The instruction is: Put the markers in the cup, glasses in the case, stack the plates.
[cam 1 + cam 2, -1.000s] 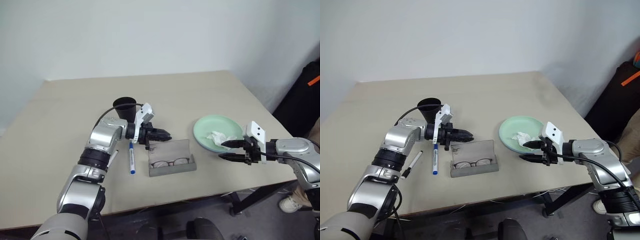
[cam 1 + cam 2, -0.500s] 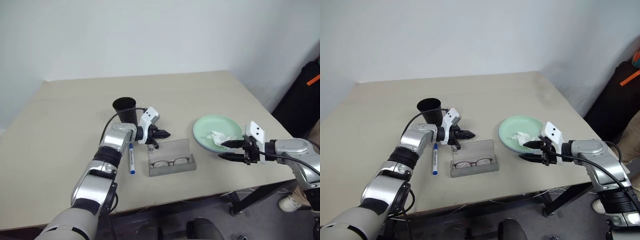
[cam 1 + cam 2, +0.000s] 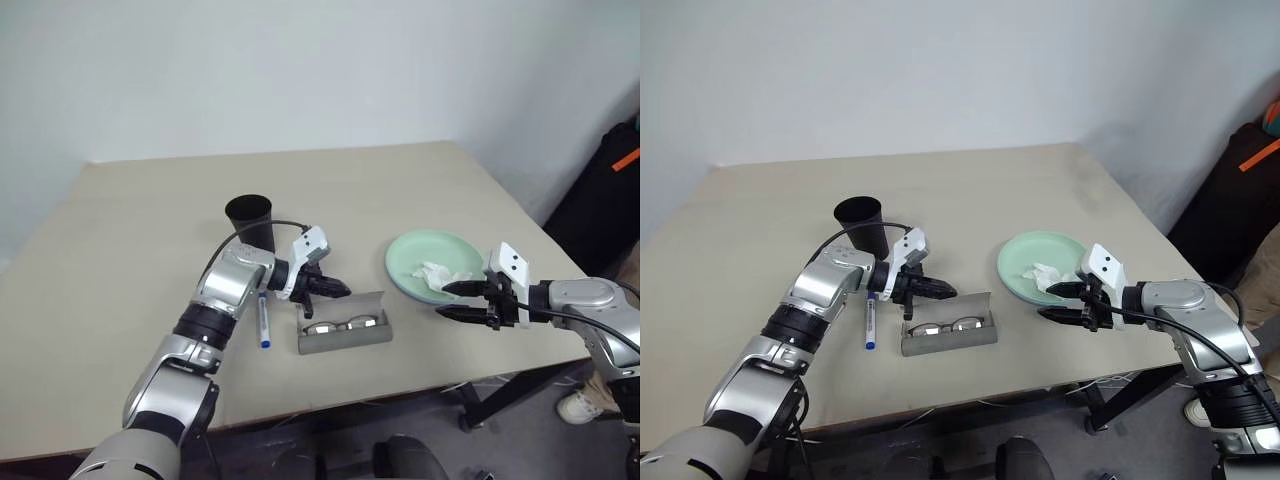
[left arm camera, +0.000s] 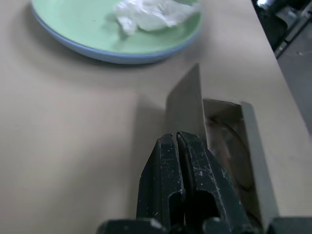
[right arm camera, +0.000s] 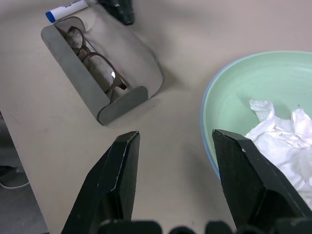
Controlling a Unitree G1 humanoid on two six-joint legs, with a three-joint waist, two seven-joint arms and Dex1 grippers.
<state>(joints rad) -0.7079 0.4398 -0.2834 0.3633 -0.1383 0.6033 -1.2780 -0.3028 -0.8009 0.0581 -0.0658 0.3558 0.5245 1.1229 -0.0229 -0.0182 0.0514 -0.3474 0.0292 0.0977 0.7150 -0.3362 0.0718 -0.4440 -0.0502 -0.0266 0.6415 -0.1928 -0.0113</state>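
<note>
risk: left claw (image 3: pixel 338 290), pinched together at the case (image 3: pixel 345 331) lid's far edge, may shove it toward the near table (image 3: pixel 120 260) edge; right claw (image 3: pixel 448 300) apart, empty.

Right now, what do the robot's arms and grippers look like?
Both arms are silver metal segments with black joints, and a thin black cable loops along each. The left gripper and right gripper each have two black tapered fingers, scuffed on the left, with a small white block mounted behind them.
</note>
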